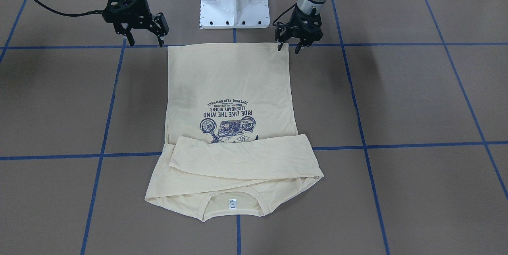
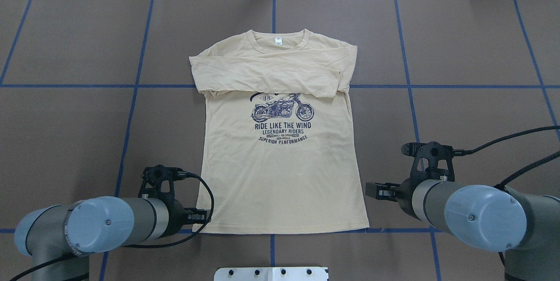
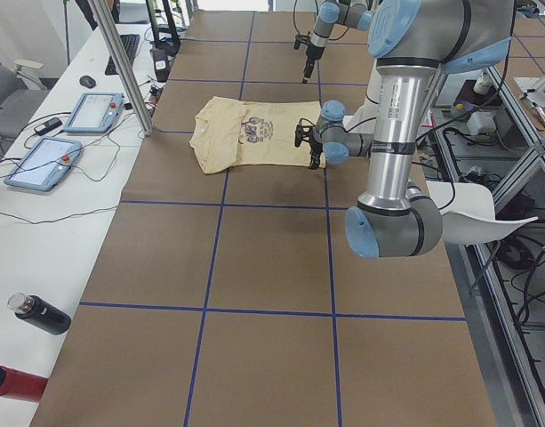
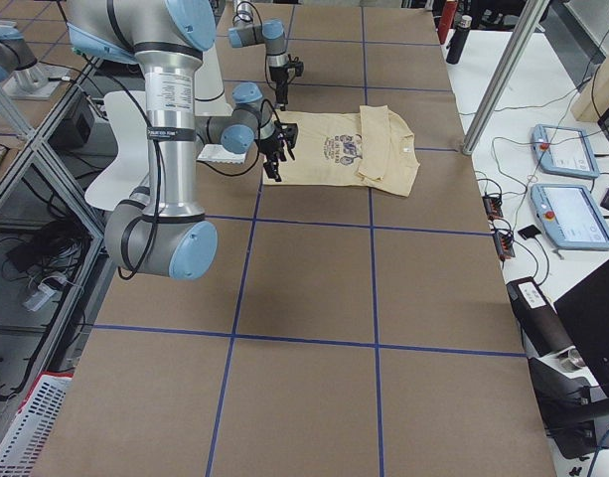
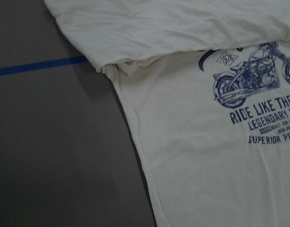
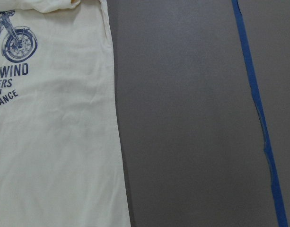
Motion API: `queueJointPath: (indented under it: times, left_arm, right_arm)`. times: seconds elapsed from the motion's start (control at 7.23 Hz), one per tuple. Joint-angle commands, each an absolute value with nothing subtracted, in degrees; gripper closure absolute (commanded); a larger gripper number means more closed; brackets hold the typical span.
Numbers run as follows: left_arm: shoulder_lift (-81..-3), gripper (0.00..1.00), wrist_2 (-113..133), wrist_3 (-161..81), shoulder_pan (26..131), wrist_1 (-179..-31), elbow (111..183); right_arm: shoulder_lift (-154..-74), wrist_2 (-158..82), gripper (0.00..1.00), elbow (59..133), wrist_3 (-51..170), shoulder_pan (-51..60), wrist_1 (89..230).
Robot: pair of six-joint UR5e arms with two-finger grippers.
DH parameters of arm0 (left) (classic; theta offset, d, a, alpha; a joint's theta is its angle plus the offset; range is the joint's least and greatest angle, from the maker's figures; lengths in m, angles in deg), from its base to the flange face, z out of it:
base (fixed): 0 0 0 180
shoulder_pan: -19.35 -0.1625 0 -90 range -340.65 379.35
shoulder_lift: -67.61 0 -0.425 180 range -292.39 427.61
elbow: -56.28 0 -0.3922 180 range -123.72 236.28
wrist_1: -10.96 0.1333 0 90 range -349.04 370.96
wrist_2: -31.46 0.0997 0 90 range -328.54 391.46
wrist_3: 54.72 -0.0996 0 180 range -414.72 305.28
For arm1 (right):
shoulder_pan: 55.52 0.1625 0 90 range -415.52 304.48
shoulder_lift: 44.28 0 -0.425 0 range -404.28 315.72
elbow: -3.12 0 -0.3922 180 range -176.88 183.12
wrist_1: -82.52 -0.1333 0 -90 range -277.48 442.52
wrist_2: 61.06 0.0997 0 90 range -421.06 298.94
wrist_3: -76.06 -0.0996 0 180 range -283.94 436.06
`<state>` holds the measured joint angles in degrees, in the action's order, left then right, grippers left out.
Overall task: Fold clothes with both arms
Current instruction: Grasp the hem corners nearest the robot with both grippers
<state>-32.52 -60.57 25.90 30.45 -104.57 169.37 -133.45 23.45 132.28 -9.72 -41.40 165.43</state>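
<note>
The cream T-shirt (image 2: 280,176) lies flat in the middle of the table (image 2: 459,31), hem toward the robot, with its sleeves (image 2: 262,75) folded across the chest. Its navy print (image 2: 283,112) reads "1976", "RIDE LIKE THE WIND", "LEGENDARY RIDERS", "SUPERIOR PERFORMANCE". A small white label (image 2: 278,41) sits in the neck. The left gripper (image 1: 288,47), partly spread, is at one hem corner. The right gripper (image 1: 145,42), spread wide, is just beside the other corner. Both hold nothing.

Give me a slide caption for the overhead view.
Left gripper and right gripper, open, near the hem corners of a sleeve-folded T-shirt.
</note>
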Motion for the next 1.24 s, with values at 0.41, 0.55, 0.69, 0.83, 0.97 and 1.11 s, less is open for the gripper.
queueJointPath:
  times: [0.41, 0.55, 0.69, 0.83, 0.97, 1.11]
  left_arm:
    - [-32.3, 0.45, -60.6, 26.8, 27.6, -104.2, 169.3]
    - [-32.4, 0.58, -60.6, 26.8, 27.6, -104.2, 169.2]
    - [-32.3, 0.74, -60.6, 26.8, 27.6, -104.2, 169.2]
    - [-32.2, 0.78, -60.6, 26.8, 27.6, -104.2, 169.1]
    - [-32.2, 0.97, -60.6, 26.8, 27.7, -104.2, 169.2]
    - [-32.0, 1.00, -60.6, 26.8, 27.8, -104.2, 169.6]
  right_arm:
    - [-133.6, 23.1, 0.00, 132.1, -9.7, -41.7, 165.5]
    - [-133.7, 23.1, 0.00, 132.1, -9.7, -41.7, 165.5]
    - [-133.7, 23.1, 0.00, 132.1, -9.7, -41.7, 165.5]
    - [-133.7, 23.1, 0.00, 131.9, -9.7, -41.9, 165.5]
    - [-133.7, 23.1, 0.00, 131.7, -9.7, -41.9, 165.5]
    - [-133.7, 23.1, 0.00, 131.4, -9.7, -42.0, 165.5]
